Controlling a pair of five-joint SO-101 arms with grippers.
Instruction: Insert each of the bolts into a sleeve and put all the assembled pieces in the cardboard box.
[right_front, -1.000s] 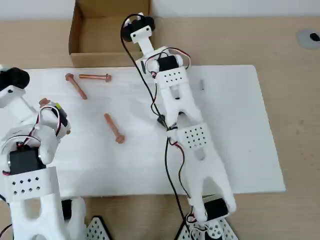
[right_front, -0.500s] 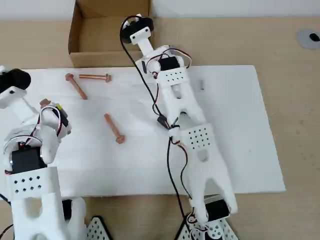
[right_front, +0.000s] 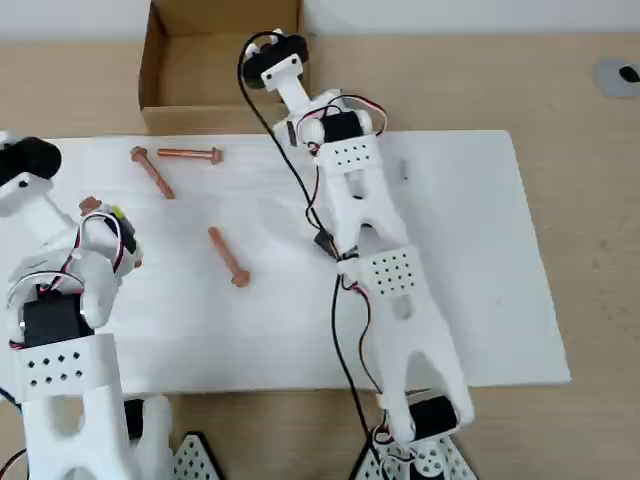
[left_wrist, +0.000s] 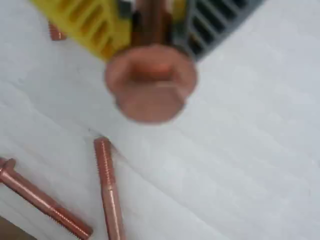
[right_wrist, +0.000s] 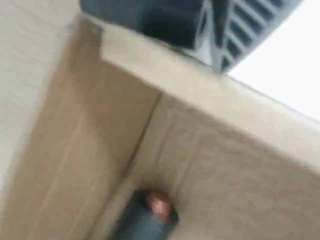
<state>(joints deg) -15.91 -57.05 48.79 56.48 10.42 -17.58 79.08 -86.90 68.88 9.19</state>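
Note:
The cardboard box (right_front: 165, 95) stands at the back of the table. My right gripper (right_front: 272, 52) hangs over the box's right end; its jaws (right_wrist: 207, 35) sit close together with nothing between them. Below it, an assembled piece (right_wrist: 150, 215), a dark sleeve with a copper bolt head, lies on the box floor (right_wrist: 210, 175) by a wall. At the mat's left edge my left gripper (right_front: 92, 207) is shut on a copper bolt (left_wrist: 150, 82), head toward the camera. Three loose bolts lie on the mat (right_front: 152, 171) (right_front: 190, 154) (right_front: 228, 256).
A white mat (right_front: 470, 270) covers most of the wooden table. The right arm stretches across its middle, trailing black cables. A grey disc (right_front: 618, 76) sits at the table's far right. Two of the loose bolts (left_wrist: 110, 195) (left_wrist: 40, 200) lie beyond the held bolt.
The right arm's gripper has drifted slightly left over the box. The left arm has shifted a little with its bolt still held.

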